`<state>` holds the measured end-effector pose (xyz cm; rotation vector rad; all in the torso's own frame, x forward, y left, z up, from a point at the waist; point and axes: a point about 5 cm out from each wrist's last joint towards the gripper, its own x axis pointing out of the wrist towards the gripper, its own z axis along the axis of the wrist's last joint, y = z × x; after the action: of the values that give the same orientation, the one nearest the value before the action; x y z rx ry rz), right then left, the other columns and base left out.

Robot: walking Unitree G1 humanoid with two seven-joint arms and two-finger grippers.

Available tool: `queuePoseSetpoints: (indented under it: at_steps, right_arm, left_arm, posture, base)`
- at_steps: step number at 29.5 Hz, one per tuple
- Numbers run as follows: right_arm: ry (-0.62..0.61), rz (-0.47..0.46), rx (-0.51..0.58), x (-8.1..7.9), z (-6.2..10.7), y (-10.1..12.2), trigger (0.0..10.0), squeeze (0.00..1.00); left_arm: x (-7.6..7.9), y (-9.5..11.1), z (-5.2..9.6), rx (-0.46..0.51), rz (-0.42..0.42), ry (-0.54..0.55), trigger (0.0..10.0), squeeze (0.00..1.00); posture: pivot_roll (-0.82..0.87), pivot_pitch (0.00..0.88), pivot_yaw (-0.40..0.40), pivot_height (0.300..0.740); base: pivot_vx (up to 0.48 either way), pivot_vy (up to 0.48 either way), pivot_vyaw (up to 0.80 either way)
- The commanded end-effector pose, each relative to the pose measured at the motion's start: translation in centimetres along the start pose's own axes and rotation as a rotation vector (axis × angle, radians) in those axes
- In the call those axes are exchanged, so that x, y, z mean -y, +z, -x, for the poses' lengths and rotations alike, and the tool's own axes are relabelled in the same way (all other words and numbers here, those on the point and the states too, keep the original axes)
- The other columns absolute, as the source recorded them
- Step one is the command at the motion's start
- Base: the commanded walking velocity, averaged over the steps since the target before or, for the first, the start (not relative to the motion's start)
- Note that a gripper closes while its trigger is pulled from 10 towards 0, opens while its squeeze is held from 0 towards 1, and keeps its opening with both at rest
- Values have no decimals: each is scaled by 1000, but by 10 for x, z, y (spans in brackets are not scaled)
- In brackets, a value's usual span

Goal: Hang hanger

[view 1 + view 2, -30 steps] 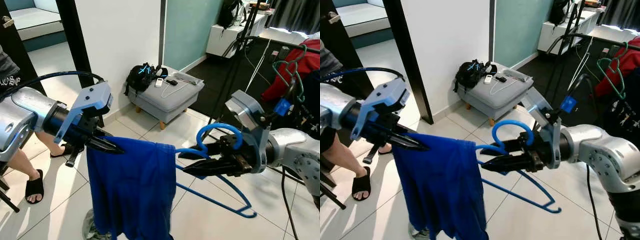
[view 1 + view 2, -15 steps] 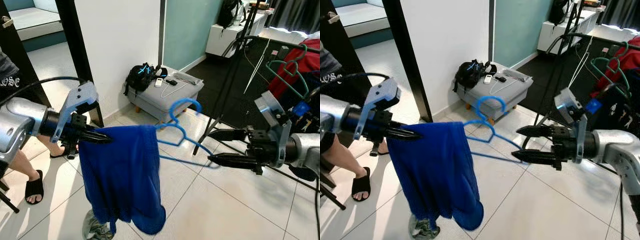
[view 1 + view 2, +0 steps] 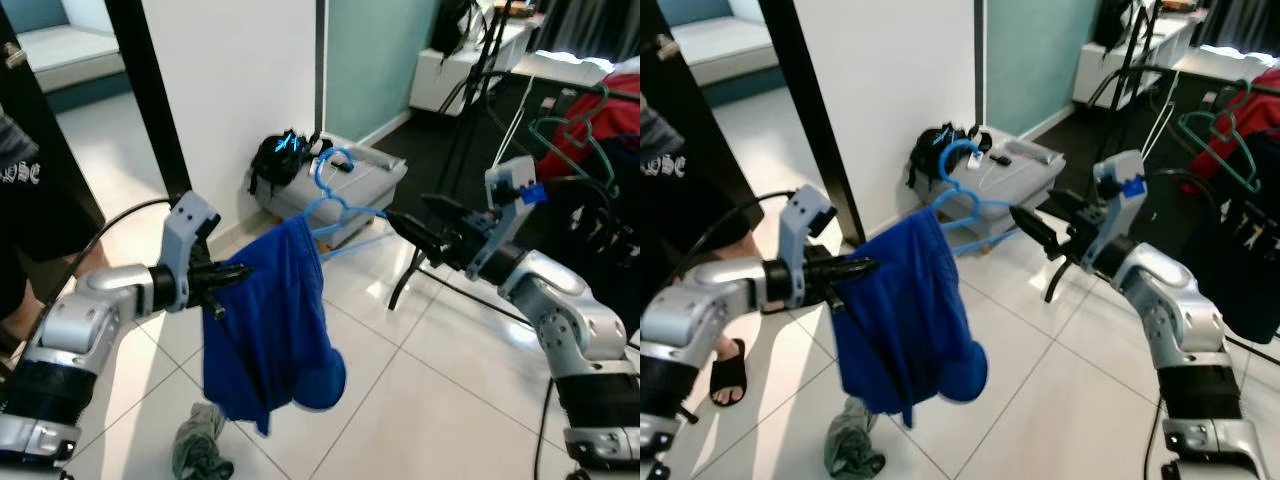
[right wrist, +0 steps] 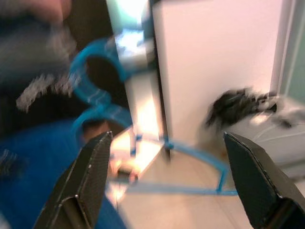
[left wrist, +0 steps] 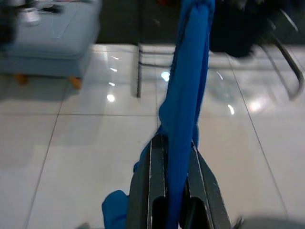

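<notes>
Between the two arms the blue hanger (image 3: 335, 205) with its cloth (image 3: 268, 320) is held up in front — left gripper (image 3: 232, 275) clamped on it, right gripper (image 3: 405, 228) spread wide — and next its hook likely needs lifting onto the rail.

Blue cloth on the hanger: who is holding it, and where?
The left gripper pinches the blue cloth at its top edge, with the blue hanger inside. The right gripper is open and holds nothing.

- One blue hanger (image 3: 338, 205) is counted.
- One blue garment (image 3: 268, 320) is seen.
- Two grippers are seen: left gripper (image 3: 238, 273), right gripper (image 3: 415, 228).
- One ottoman (image 3: 1025, 170) is counted.
</notes>
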<state>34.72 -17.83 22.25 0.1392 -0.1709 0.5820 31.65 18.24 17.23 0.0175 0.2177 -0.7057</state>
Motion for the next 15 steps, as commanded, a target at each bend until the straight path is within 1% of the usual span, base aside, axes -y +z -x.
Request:
queuePoseSetpoints:
  at_steps: [1,2,3,4,5,6,7,9,10,11,12,13,14,15]
  right_arm:
    - [-41,20,62,-5,-16,0,10000,0]
    - [-45,27,95,-9,-24,1,10000,0]
    - [-45,27,95,-9,-24,1,10000,0]
    - [-45,30,119,-13,-30,2,10000,0]
    - [-52,40,151,-18,-38,4,10000,0]
    - [-52,40,151,-18,-38,4,10000,0]
    - [-43,36,163,-24,-45,5,10000,0]
    - [-54,34,148,-31,-57,5,10000,0]
    - [-54,34,148,-31,-57,5,10000,0]
    - [4,-14,172,-39,-61,7,10000,0]
    - [4,-14,172,-39,-61,7,10000,0]
    - [59,-26,204,-48,-66,12,10000,0]
    - [59,-26,204,-48,-66,12,10000,0]
    - [111,-28,227,-58,-70,14,10000,0]
  left_arm:
    - [-2,1,6,56,39,119,10000,0]
    - [-4,0,10,73,57,180,10000,0]
    - [-4,0,10,73,57,180,10000,0]
    - [-6,-2,13,85,69,235,10000,0]
    - [-8,-4,18,102,84,314,10000,0]
    - [-8,-4,18,102,84,314,10000,0]
    - [-11,-6,24,121,96,393,10000,0]
    - [-14,-9,32,140,124,498,10000,0]
    - [-14,-9,32,140,124,498,10000,0]
    - [-15,-9,36,157,127,555,10000,0]
    - [-15,-9,36,157,127,555,10000,0]
    - [-16,-10,40,182,129,629,10000,0]
    - [-16,-10,40,182,129,629,10000,0]
    - [-17,-12,44,195,132,693,10000,0]
  posture:
    - [39,0,31,740]
    - [46,0,32,740]
    - [46,0,32,740]
    - [62,0,36,740]
    - [82,0,41,740]
    - [82,0,41,740]
    - [98,0,44,740]
    - [119,0,45,740]
    - [119,0,45,740]
    - [127,0,44,740]
    - [127,0,44,740]
    - [138,0,40,740]
    - [138,0,40,740]
    - [143,0,34,740]
  base:
    - [0,0,0]
    - [0,0,0]
    - [0,0,0]
    - [0,0,0]
    - [0,0,0]
    - [0,0,0]
    - [0,0,0]
    - [0,0,0]
    - [0,0,0]
    - [0,0,0]
    - [0,0,0]
    - [0,0,769]
    - [0,0,769]
    - [0,0,775]
